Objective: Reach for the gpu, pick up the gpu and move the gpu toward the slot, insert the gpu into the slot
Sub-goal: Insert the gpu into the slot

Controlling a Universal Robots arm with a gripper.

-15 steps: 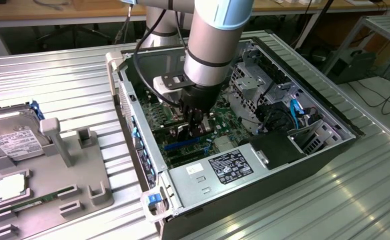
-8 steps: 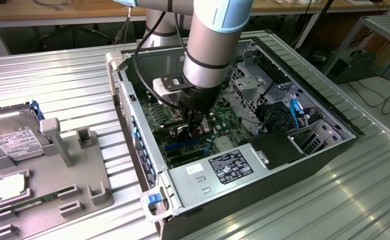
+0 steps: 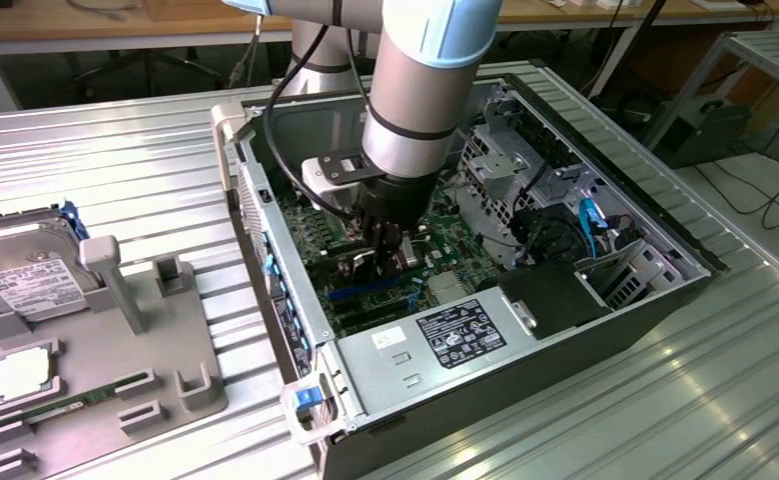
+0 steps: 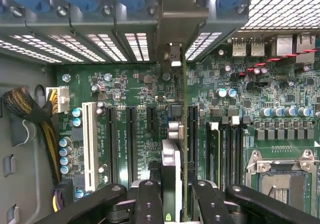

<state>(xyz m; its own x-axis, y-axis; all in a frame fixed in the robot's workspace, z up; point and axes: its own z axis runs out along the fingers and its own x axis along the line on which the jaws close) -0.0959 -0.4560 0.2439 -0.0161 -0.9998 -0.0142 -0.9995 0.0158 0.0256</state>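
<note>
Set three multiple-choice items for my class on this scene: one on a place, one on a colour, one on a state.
1. Where is the hard drive?
A. Inside the computer case
B. On the grey holder, on the exterior view's left of the case
C. In the tool

2. What colour is the motherboard?
A. Red
B. Green
C. White

3. What is the tool's state?
A. Shut on the gpu, inside the case
B. Open above the grey holder
C. Shut on the hard drive

Answers:
1 B, the drive with its white label lies on the holder outside the case.
2 B, the board under the card is green.
3 A, the wrist view shows the fingers clamping the card, seen edge-on, over the board.
</note>
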